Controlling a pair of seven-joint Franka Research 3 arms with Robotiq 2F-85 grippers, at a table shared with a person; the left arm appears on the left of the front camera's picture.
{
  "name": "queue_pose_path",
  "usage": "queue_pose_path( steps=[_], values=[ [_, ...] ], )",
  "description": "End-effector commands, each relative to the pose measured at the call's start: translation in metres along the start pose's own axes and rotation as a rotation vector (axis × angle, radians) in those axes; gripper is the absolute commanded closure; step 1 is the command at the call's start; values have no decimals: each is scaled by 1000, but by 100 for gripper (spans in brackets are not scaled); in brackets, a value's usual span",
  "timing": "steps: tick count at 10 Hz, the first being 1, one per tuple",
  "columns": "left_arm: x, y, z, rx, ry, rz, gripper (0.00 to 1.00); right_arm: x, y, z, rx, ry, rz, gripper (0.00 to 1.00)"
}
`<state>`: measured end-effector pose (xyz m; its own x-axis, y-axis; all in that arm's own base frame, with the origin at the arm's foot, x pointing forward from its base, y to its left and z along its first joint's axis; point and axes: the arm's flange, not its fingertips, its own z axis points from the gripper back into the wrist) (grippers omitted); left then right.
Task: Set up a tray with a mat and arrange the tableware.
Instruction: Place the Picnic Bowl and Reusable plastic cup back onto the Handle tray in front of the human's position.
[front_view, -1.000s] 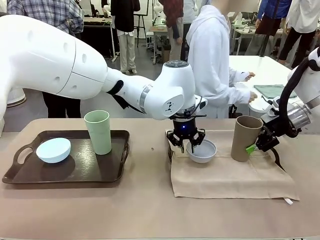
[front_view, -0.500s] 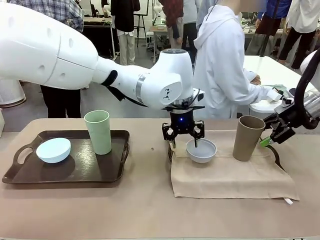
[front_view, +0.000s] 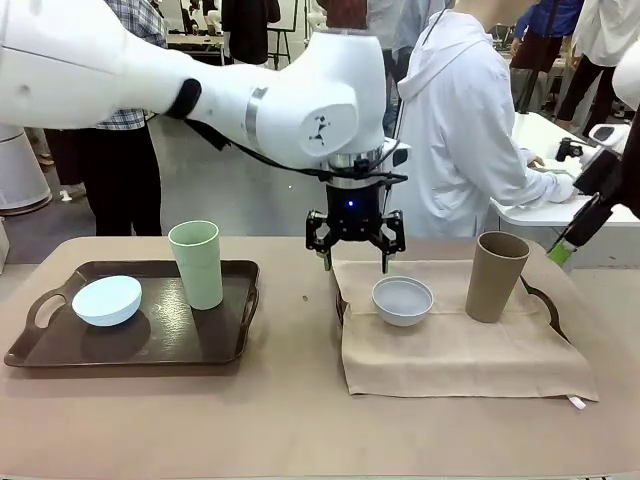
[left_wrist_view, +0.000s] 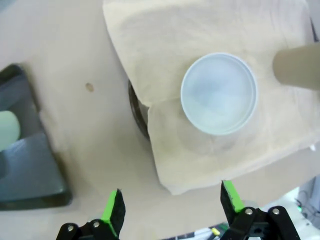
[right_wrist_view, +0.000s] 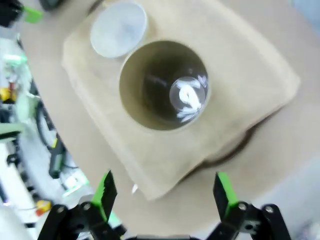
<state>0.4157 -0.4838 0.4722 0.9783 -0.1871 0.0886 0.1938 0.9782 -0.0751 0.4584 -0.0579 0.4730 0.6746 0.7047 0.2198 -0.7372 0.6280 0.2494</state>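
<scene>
Tan-covered table across the near ground, with a small dark speck near its middle. Just beyond the far edge, toward the right corner, a person in a white hooded top, turned toward a white table behind. Beyond the far left corner, a person in a plaid shirt and dark trousers. Farther back, more standing people on a grey floor.

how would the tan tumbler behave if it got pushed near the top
Tall and narrow, the tan tumbler would probably tip rather than slide. The cloth mat under it looks soft and may bunch, adding to that. Empty and thin-walled, it's likely light.
</scene>
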Motion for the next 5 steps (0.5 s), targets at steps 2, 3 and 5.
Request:
queue_pose_path(
  steps=[2,3,5],
  values=[
    [-27,11,48,72,-32,-67,0,35,58,19,-134,201,-205,0],
    [-35,15,65,102,-36,-72,0,46,74,23,-166,209,-242,0],
    [-45,27,85,134,-43,-46,0,65,102,28,-256,216,-341,0]
  ],
)
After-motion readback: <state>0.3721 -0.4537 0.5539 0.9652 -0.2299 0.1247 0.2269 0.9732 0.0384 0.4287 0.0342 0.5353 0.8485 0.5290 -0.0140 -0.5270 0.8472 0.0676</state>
